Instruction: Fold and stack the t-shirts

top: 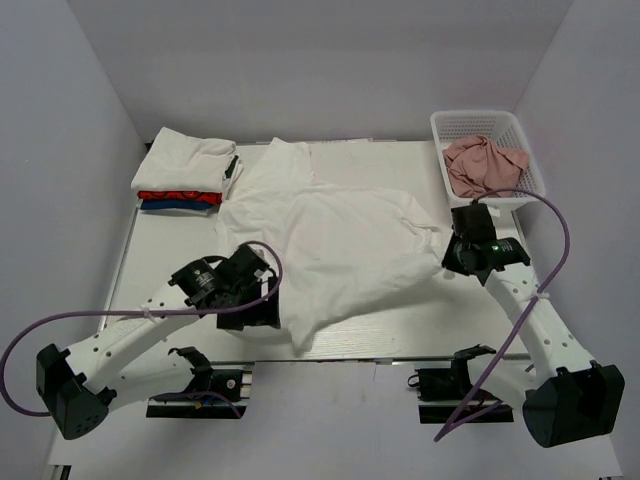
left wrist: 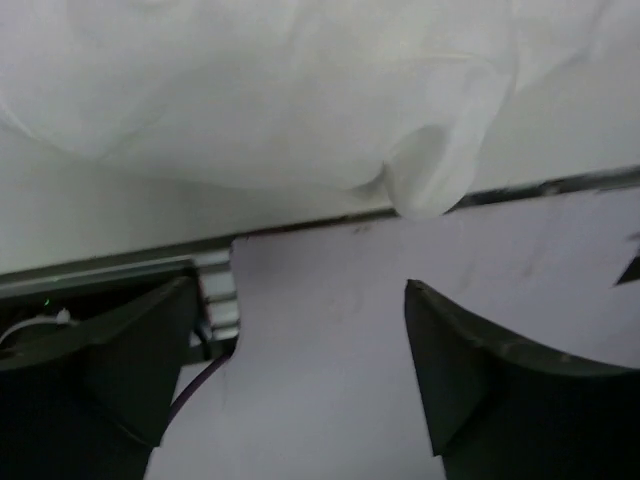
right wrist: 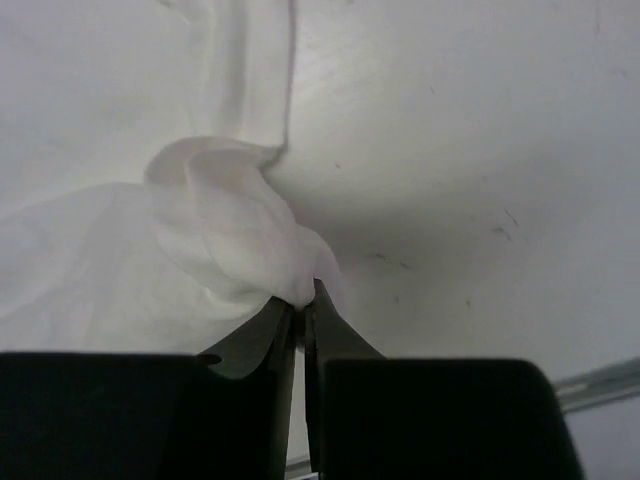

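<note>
Top external view: nearest the bases, the left gripper (top: 258,300) sits at the near hem of the white t-shirt (top: 340,240), jaws spread wide and empty. The shirt lies rumpled across the middle of the table (top: 430,310). Further in, the right gripper (top: 452,243) pinches a bunched fold at the shirt's right edge, jaws closed on it. Far left sits a folded stack (top: 185,175), white over red and blue. Far right, a white basket (top: 475,122) holds pink cloth (top: 483,162).
</note>
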